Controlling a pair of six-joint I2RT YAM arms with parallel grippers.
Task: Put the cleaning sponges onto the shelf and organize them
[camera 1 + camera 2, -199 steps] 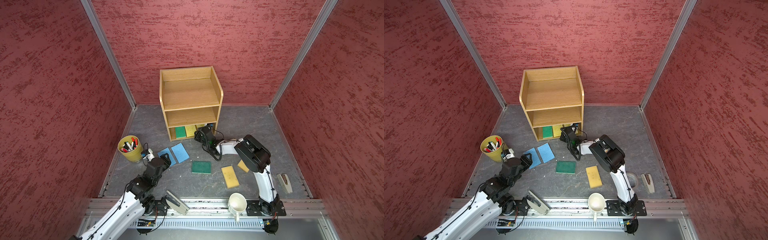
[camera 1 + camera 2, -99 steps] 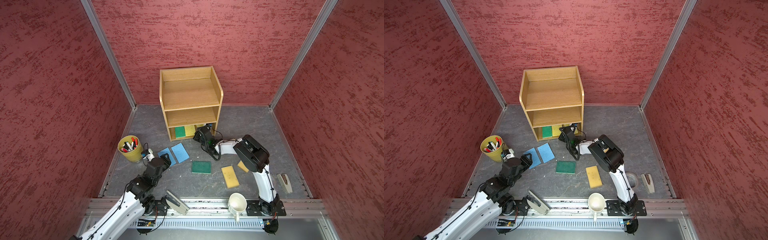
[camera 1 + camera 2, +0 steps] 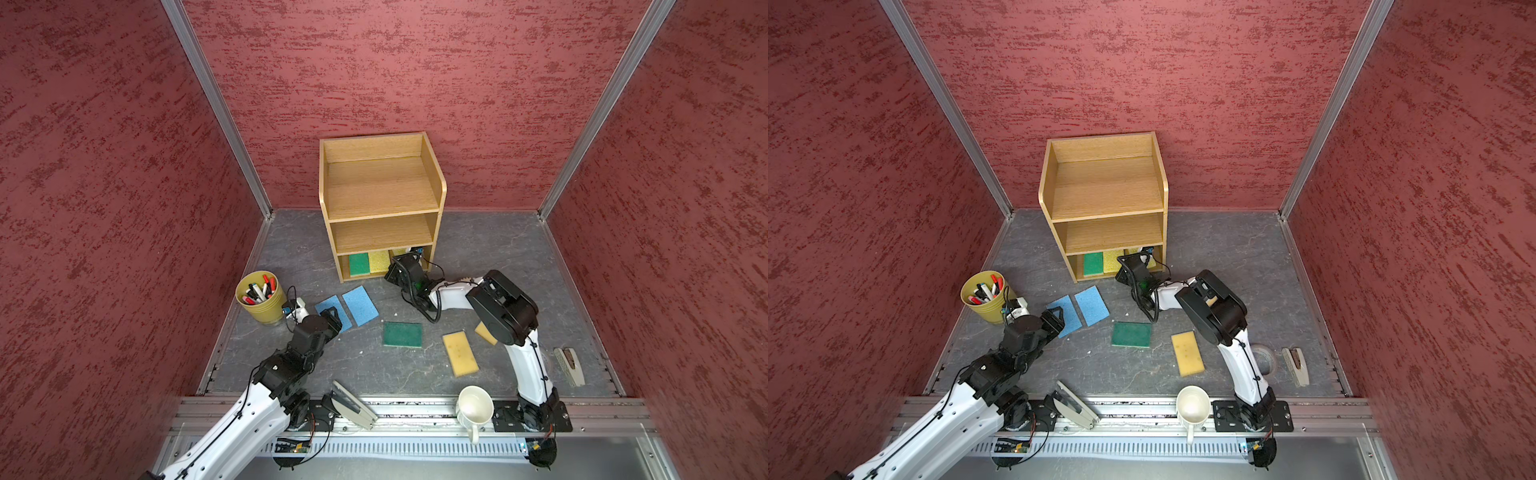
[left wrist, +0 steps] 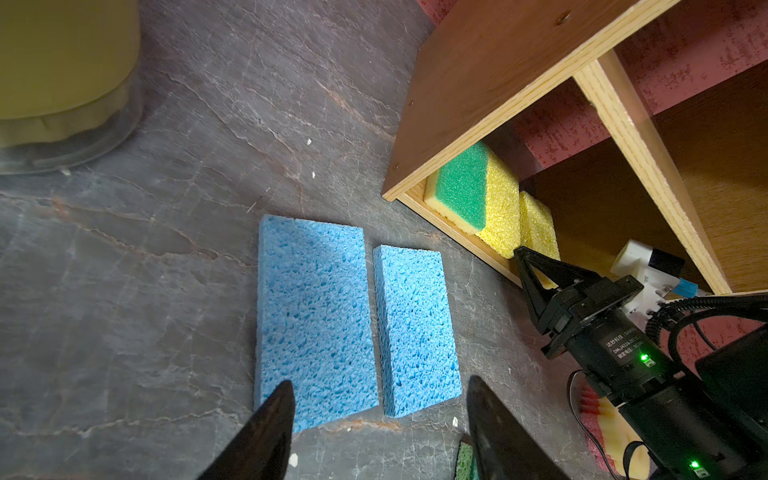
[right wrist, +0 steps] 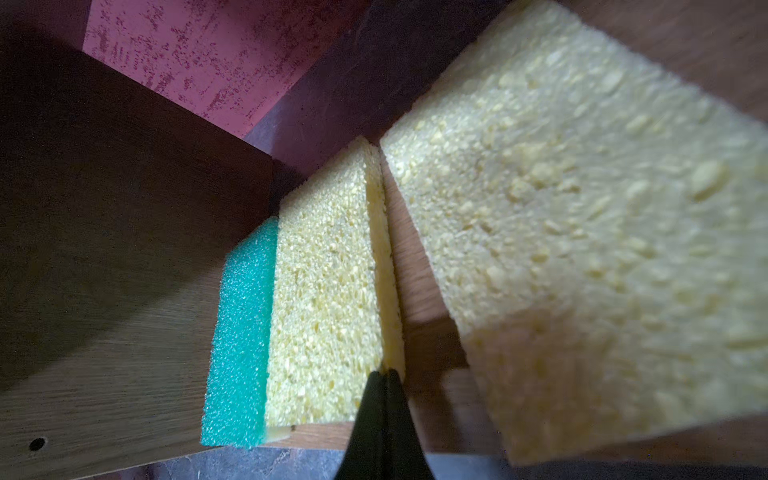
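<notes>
Both top views show the shelf (image 3: 380, 195) standing at the back of the grey tabletop (image 3: 490, 249). Its bottom level holds three sponges in a row. A green-topped sponge (image 3: 358, 264) lies by the shelf wall nearest the pen cup (image 3: 266, 313). A yellow sponge (image 3: 378, 261) lies right against it. A second yellow sponge (image 5: 602, 208) comes next, turned a little, with a thin gap between the two yellow ones.

The pen cup stands out in front of the shelf and off to one side, and it is full of markers (image 3: 257, 291). A white mug (image 3: 475, 409) sits far from the shelf, on the metal rail (image 3: 415, 411).

The right pincer (image 5: 383, 382) is at the open front of the shelf's bottom level. Its two tips are pressed tight together with nothing between them. They point at the gap by the front corner of the yellow sponge. It is hard to tell if they touch it.

A blue sponge (image 4: 313, 320) and a second blue sponge (image 4: 415, 328) lie flat side by side just in front of the shelf, close but apart. The left pincer (image 4: 380, 380) hangs over their ends farthest from the shelf. Its tips stand about half apart and hold nothing.

Farther out from the shelf lie a dark green sponge (image 3: 402, 334) and a tan sponge (image 3: 459, 353). Another tan sponge (image 3: 484, 332) peeks out from under the right arm.
</notes>
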